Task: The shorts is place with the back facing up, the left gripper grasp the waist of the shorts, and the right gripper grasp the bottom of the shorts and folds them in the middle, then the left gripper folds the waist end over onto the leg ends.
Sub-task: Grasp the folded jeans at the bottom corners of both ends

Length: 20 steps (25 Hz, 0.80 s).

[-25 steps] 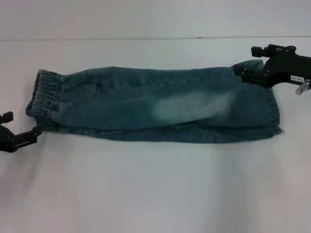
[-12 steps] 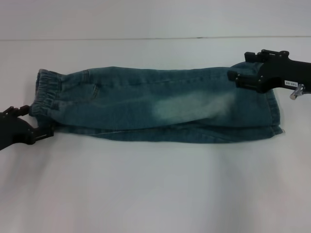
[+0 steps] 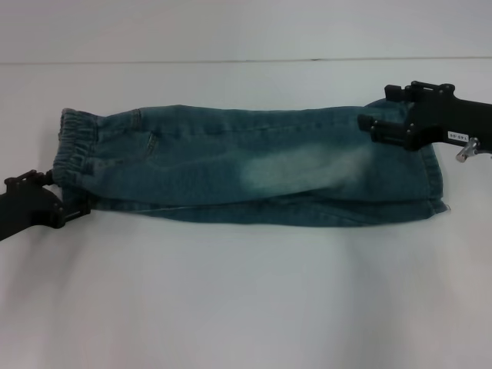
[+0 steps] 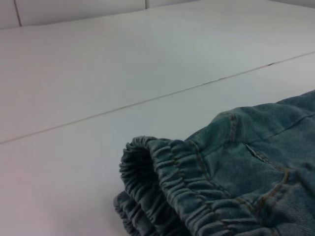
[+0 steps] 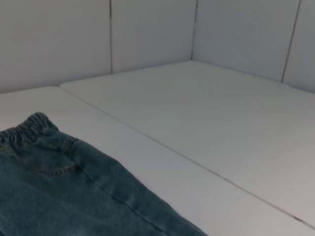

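Observation:
The blue denim shorts point(image 3: 246, 165) lie folded lengthwise on the white table point(image 3: 246, 292), elastic waist point(image 3: 75, 150) at the left and leg ends point(image 3: 430, 181) at the right. My left gripper point(image 3: 55, 194) is open at the waist's near corner, its fingers straddling the edge of the cloth. My right gripper point(image 3: 377, 108) is open above the far side of the leg ends. The gathered waist point(image 4: 162, 182) shows close up at the bottom of the left wrist view. From the right wrist view the shorts point(image 5: 64, 191) stretch away to the waist point(image 5: 29, 125).
A thin seam point(image 3: 231, 61) runs across the table behind the shorts. White wall panels point(image 5: 147, 34) stand beyond the table's far side.
My left gripper has moved right and slightly down, reaching the waist's near corner. My right gripper has shifted left over the leg ends. The shorts have stayed put.

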Motion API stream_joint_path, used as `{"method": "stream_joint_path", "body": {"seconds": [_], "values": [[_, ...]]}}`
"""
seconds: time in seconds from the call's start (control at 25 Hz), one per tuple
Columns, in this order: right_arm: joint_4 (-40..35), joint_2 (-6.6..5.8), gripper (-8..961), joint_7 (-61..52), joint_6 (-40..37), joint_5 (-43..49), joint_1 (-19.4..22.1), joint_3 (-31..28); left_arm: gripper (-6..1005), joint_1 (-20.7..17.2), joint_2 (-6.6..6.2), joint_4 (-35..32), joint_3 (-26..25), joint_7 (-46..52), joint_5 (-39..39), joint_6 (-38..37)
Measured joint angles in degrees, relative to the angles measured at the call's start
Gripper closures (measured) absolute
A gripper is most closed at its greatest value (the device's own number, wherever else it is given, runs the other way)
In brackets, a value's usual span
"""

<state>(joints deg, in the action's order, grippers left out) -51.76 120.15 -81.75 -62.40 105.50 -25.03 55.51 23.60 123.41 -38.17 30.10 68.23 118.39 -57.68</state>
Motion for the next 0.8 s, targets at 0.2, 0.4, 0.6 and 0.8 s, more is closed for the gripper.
{"method": "stream_joint_path", "body": {"seconds": [0.2,0.4,0.6,0.8], "values": [[1.1,0.0,220,0.8,0.5,-0.4,0.0,0.0,336,0.1,0.03,0.0,0.0,-1.2,0.0,-0.5],[2.3,0.0,222,1.9,0.6,-0.8,-0.2,0.1,511,0.1,0.13,0.0,0.0,-1.5,0.1,-0.6],[4.9,0.0,224,5.9,0.8,-4.3,-0.3,0.1,588,0.2,0.05,-0.3,0.0,-2.1,-0.2,-1.4],[6.5,0.0,225,8.3,1.7,-5.7,-0.7,0.2,640,0.3,0.0,-0.6,0.0,-2.3,-0.2,-2.7]]}}
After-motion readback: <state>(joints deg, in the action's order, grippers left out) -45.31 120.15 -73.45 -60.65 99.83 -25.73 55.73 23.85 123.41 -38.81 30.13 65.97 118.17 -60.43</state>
